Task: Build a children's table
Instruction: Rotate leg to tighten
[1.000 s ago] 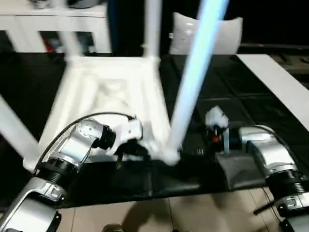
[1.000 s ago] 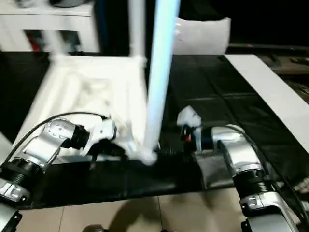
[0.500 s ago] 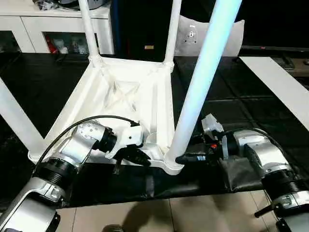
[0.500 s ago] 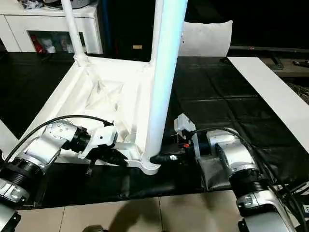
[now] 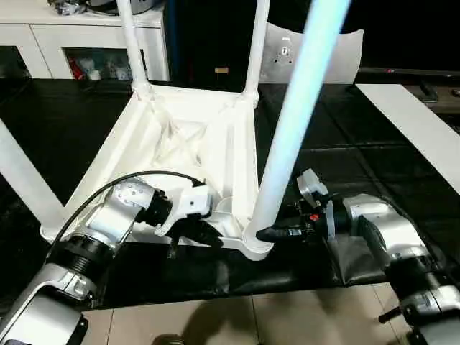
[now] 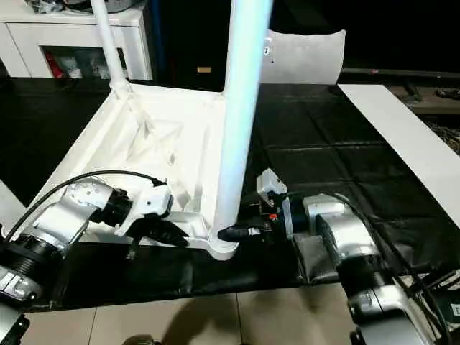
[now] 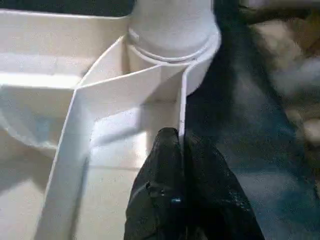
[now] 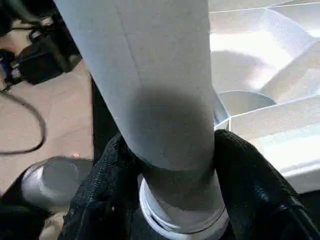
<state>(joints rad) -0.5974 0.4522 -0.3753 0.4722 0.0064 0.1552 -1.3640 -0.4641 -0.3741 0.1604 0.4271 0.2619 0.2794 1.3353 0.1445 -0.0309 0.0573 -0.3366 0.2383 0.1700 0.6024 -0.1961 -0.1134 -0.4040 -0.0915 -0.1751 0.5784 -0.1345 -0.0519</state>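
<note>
One tabletop [image 5: 180, 144], four legs [image 5: 287, 144], two end effectors [image 5: 277, 233].

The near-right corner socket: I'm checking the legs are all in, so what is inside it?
A white tube leg stands in the socket, with the right tool closing around its base. The leg covers how deep its end sits.

The tabletop [image 6: 154, 136] lies underside up on a black mat [image 6: 316, 151], legs rising from its corners. The nearest leg [image 6: 241, 108] stands in the near corner socket [image 6: 223, 244], the right gripper [image 6: 233, 233] at its base. The left gripper [image 6: 172, 233] rests on the near rim. A white cabinet [image 6: 72, 36] stands behind.
</note>
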